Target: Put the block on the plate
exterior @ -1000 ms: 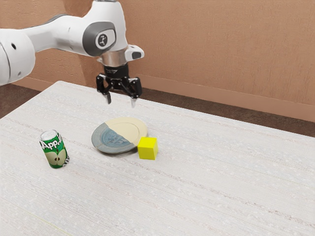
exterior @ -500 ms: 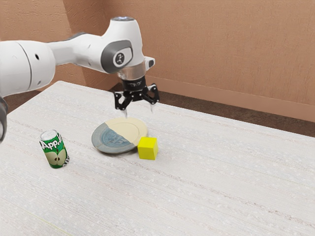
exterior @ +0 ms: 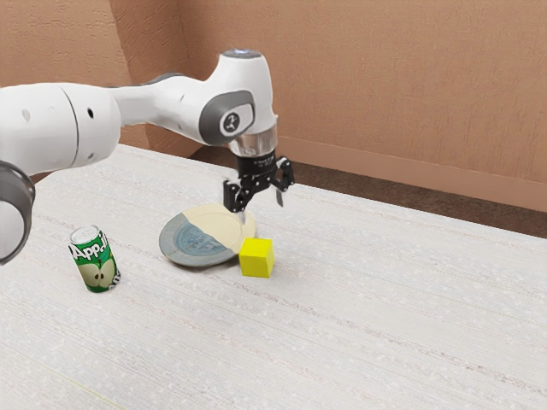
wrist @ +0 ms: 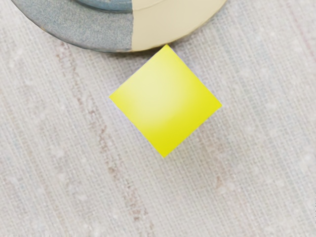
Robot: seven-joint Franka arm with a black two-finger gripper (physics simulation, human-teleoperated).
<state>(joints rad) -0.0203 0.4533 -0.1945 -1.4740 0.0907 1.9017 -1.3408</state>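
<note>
One yellow block (exterior: 256, 258) on the table (exterior: 359, 325), right beside the plate (exterior: 177, 242). Got the gripper (exterior: 261, 208) spread wide above, pinching nothing. Could clip the plate coming down so close, or twist the block by pinching corners if badly lined up.

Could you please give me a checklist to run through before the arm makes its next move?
1. Gripper open, nothing between its fingers: ok.
2. Yellow block resting flat on the table: ok.
3. Patterned plate free to receive the block: ok, nothing seen on it.
4. Finger room on the block's plate side: cannot tell; one corner comes right by the rim in the wrist view.
5. Fingers lined up with opposite block faces: cannot tell; the block sits diamond-wise in the wrist view.
6. Green apple can away from the block: ok, standing beyond the plate.
</note>
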